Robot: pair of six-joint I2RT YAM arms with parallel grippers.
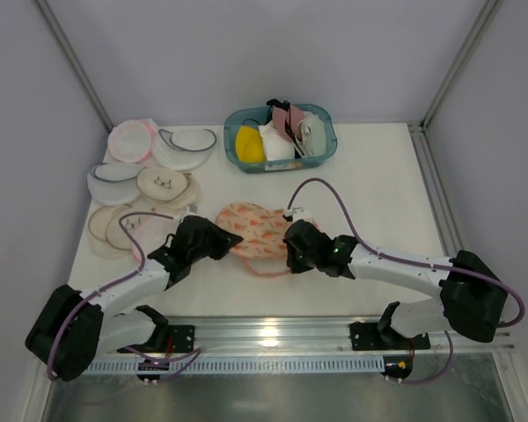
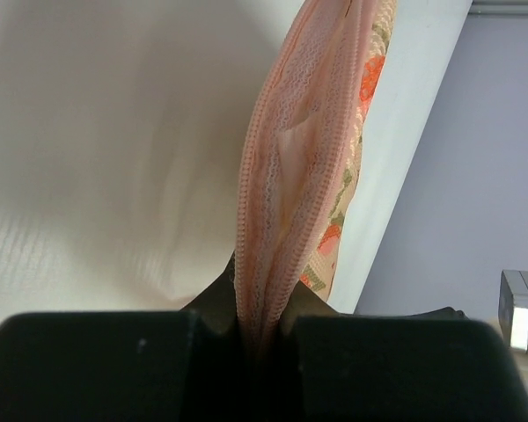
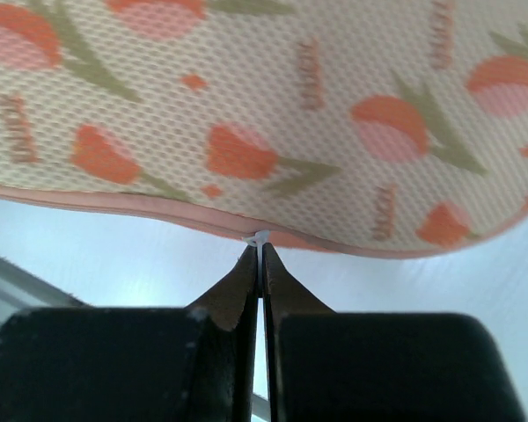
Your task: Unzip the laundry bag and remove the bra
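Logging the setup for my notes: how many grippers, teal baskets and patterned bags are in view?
grippers: 2, left gripper and right gripper
basket: 1
bag: 1
total: 4

On the table (image 1: 378, 193), the bag (image 1: 251, 229) lies between the left gripper (image 1: 234, 239) and right gripper (image 1: 288, 255); the basket (image 1: 327, 148) stands behind it, pouches (image 1: 185, 148) to its rear left.

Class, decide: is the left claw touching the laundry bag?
Touching. The left wrist view shows the left claw shut on the laundry bag, its pink edge pinched between both fingers.
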